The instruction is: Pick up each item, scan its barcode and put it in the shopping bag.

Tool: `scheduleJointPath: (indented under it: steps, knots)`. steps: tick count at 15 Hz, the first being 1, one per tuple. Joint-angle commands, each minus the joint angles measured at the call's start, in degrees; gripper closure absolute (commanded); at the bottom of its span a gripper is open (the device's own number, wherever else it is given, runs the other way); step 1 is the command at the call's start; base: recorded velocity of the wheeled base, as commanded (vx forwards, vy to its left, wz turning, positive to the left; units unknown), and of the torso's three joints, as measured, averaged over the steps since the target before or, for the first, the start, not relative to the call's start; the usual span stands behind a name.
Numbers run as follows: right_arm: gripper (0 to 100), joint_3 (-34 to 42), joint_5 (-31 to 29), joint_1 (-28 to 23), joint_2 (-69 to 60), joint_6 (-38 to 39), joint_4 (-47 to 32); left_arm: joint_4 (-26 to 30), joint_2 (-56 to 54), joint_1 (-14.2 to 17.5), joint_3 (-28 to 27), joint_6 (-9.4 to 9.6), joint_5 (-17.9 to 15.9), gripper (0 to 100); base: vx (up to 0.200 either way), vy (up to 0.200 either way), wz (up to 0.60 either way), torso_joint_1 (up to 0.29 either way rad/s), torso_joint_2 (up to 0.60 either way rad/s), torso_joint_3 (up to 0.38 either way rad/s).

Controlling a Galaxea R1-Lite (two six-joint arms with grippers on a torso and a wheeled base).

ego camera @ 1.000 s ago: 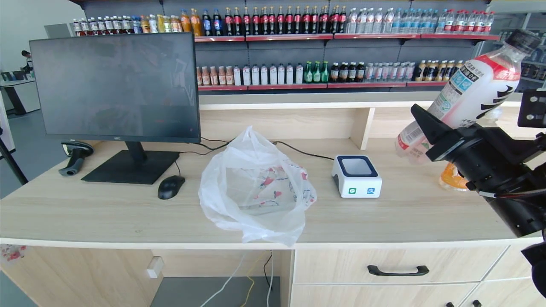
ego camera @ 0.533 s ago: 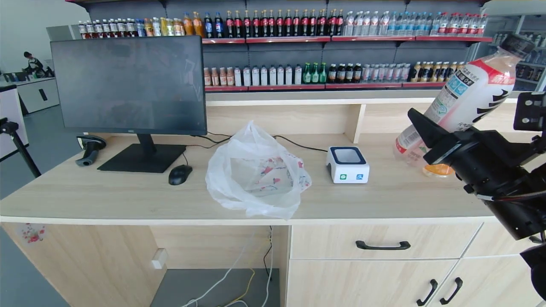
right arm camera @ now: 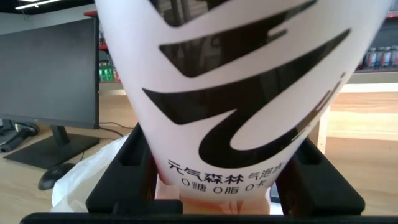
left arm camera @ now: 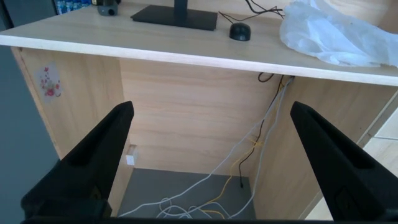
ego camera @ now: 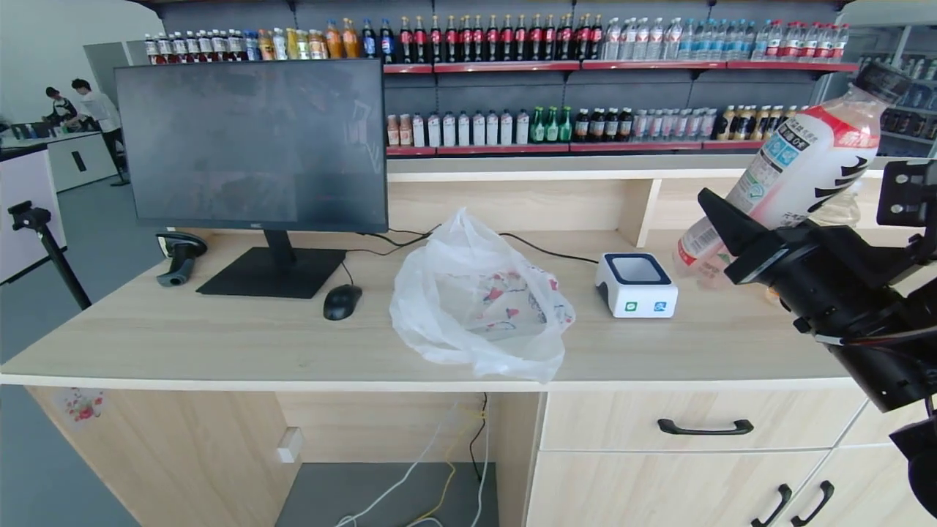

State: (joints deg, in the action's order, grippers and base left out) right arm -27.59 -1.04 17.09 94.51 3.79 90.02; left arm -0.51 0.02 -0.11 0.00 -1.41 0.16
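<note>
A white drink bottle (ego camera: 798,176) with black strokes, a red band and a dark cap hangs tilted above the counter's right part. My right gripper (ego camera: 739,238) is shut on its lower body, cap pointing up and to the right. Its barcode end hangs just right of the white box scanner (ego camera: 635,285), above the counter. The thin white shopping bag (ego camera: 479,307) lies crumpled left of the scanner. The right wrist view has the bottle (right arm camera: 239,87) between the gripper (right arm camera: 217,190) fingers, with the bag (right arm camera: 93,174) beyond. My left gripper (left arm camera: 211,155) is open in front of the counter's front edge.
A monitor (ego camera: 252,146), a mouse (ego camera: 342,301) and a handheld scanner (ego camera: 178,256) stand on the counter's left half. A clear bottle (ego camera: 834,208) stands behind my right arm. Drink shelves (ego camera: 585,66) line the back wall. Cables (left arm camera: 249,155) hang under the counter (ego camera: 219,344).
The head camera has shifted, so the whole counter sits differently in the picture. The bottle stays in my right gripper at much the same tilt.
</note>
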Motion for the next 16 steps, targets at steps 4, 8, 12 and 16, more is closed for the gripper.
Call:
scheduleJointPath:
  steps: [4, 8, 12, 16]
  knots:
    - [100, -0.10, -0.02, -0.04, 0.32, -0.01, -0.02, -0.02, -0.02, 0.02, 0.00, 0.01, 0.02, 0, 0.000, 0.200, 0.00, 0.001, 0.00, 0.004]
    - [100, -0.36, -0.02, 0.05, 0.41, -0.01, -0.02, -0.02, -0.02, 0.02, 0.00, 0.27, 0.02, 0, 0.000, 0.050, 0.00, 0.001, 0.00, 0.001]
    - [100, -0.63, 0.07, 0.05, 1.20, 0.16, -0.02, -0.02, -0.02, 0.02, 0.00, 0.18, 0.02, 0, 0.050, 0.000, 0.00, 0.001, 0.00, 0.001]
    - [100, -0.71, 0.07, 0.22, 1.38, 0.16, -0.02, -0.02, -0.02, 0.02, 0.00, 0.18, 0.02, 0, 0.100, 0.000, 0.00, 0.000, 0.00, 0.004]
